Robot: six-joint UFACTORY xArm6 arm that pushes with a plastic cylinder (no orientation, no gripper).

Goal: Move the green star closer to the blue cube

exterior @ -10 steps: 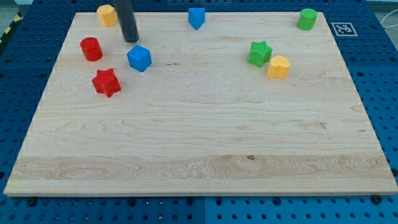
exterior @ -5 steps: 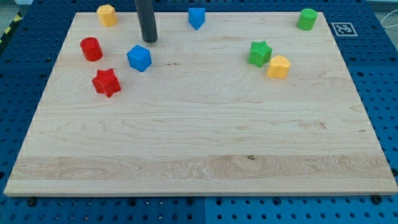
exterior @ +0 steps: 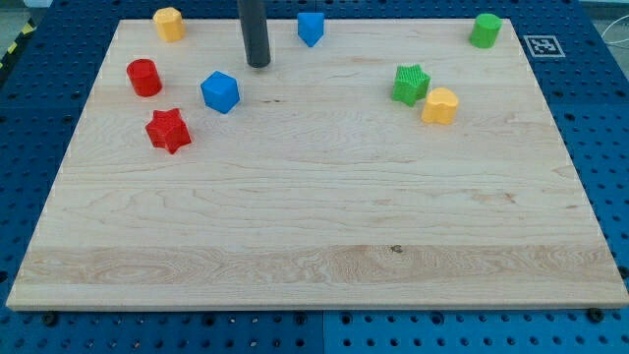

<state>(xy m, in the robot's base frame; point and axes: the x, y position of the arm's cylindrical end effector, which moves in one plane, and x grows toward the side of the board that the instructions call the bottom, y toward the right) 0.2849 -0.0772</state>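
In the camera view, the green star (exterior: 411, 84) is sitting flat, ridged and bright, right of centre on the far part of the wooden surface (exterior: 314, 236), touching a yellow block (exterior: 440, 105) at its near right. The blue cube (exterior: 220, 91) is lying well apart, far left. My tip (exterior: 258, 64), a plain rod with nothing to clamp, is standing just beyond the cube's right, touching no block.

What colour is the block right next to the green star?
Yellow. It sits just to the view's right of the green star, in the camera view.
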